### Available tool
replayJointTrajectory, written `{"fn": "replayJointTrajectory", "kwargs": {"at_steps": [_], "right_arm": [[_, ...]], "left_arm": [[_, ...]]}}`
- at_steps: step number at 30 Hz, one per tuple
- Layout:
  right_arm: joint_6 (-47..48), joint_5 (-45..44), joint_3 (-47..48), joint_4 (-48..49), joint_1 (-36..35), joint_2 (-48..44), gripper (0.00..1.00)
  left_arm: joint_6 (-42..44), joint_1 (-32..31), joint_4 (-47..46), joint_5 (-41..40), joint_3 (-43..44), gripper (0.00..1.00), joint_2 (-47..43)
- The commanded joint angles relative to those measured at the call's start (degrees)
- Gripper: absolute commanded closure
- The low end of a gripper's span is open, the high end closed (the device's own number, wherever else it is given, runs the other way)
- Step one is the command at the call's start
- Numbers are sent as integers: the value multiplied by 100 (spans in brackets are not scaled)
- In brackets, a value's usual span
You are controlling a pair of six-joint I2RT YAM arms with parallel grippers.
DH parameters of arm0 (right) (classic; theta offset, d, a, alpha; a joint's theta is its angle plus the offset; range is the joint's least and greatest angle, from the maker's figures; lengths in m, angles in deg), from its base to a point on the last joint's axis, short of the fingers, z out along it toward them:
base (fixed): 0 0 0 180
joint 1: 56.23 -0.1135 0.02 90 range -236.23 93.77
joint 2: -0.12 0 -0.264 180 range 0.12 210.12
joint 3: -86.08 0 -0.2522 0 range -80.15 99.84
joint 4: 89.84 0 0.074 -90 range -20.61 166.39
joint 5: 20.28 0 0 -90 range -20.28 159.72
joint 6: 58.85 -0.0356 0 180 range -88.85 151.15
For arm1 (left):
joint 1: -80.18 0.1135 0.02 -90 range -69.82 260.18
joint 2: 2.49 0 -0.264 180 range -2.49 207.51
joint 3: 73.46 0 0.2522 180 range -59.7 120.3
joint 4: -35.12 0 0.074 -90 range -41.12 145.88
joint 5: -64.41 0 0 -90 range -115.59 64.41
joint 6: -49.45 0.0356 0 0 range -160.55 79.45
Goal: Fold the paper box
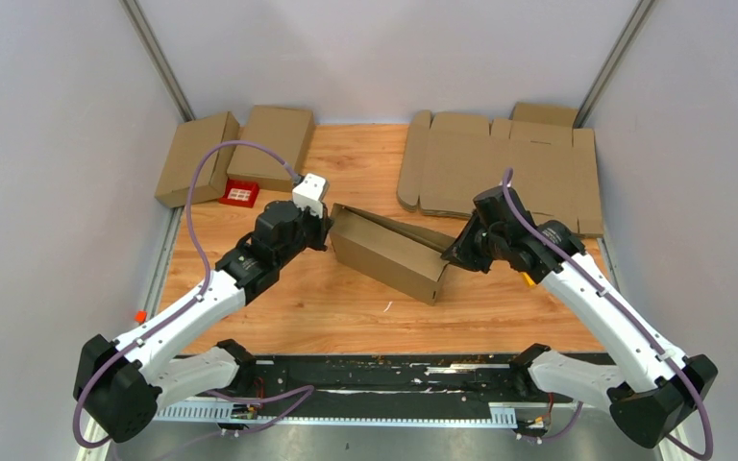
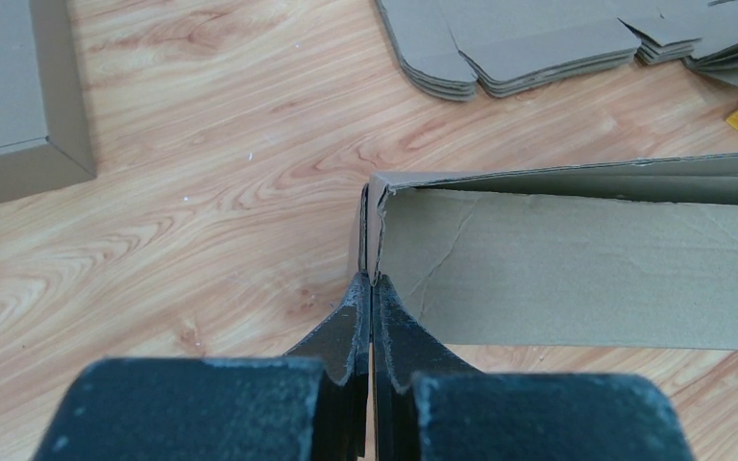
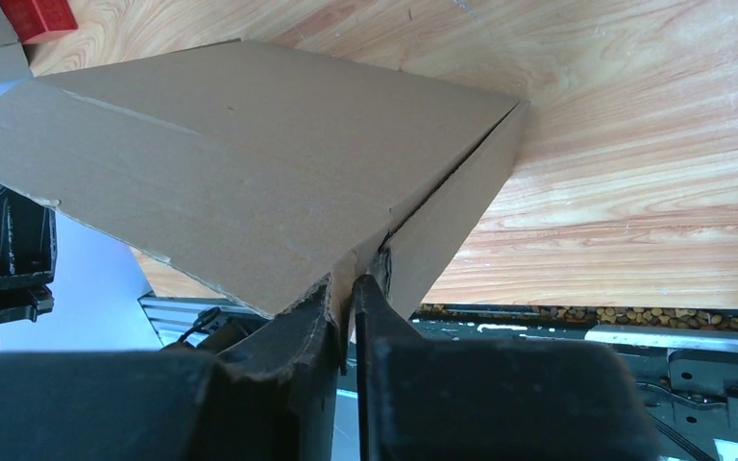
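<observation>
The paper box (image 1: 389,252) is brown cardboard, partly folded into a long open tray, lying at an angle mid-table. My left gripper (image 1: 330,230) is at its left end. In the left wrist view that gripper (image 2: 372,280) is shut on the upright end wall of the box (image 2: 577,269). My right gripper (image 1: 452,254) is at the box's right end. In the right wrist view it (image 3: 351,283) is shut on a thin cardboard edge at the corner of the box (image 3: 250,163), with a large panel tilted up above it.
A stack of flat cardboard blanks (image 1: 500,163) lies at the back right. Two folded boxes (image 1: 197,157) (image 1: 271,144) sit at the back left, with a small red object (image 1: 240,194) beside them. A yellow piece (image 1: 528,280) shows under the right arm.
</observation>
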Motion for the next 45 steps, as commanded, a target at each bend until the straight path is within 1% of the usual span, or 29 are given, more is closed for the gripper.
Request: {"fn": "replayJointTrajectory", "kwargs": {"at_steps": [1, 2, 4, 7, 10, 16, 18, 19, 27, 37, 43, 45], "right_arm": [[79, 68, 173, 7, -52, 49, 85], [134, 9, 237, -103, -58, 57, 79], [296, -282, 364, -298, -68, 32, 71], [463, -646, 432, -477, -62, -75, 67], [595, -782, 399, -453, -65, -181, 73], [807, -703, 287, -286, -74, -176, 90], [833, -684, 313, -297, -87, -154, 98], [839, -675, 339, -315, -92, -146, 100], [1167, -915, 700, -720, -164, -39, 100], [1033, -1103, 482, -633, -499, 113, 100], [905, -1414, 367, -614, -593, 83, 100], [857, -1444, 269, -524, -619, 36, 100]], "left_arm": [[-85, -46, 45, 97, -75, 100, 46], [-84, -51, 47, 97, -67, 100, 58], [-84, -53, 51, 99, -66, 100, 54], [-75, -51, 58, 67, -66, 100, 57], [-66, -42, 67, 46, -58, 100, 55], [-58, -48, 80, 32, -50, 100, 64], [-58, -50, 89, 26, -49, 100, 64], [-58, -50, 91, 19, -37, 100, 65], [-49, -47, 92, -26, -31, 100, 124], [-91, -48, 57, 37, -51, 100, 108], [-102, -50, 106, 31, -78, 90, -67], [-102, -49, 119, -5, -107, 84, -111]]}}
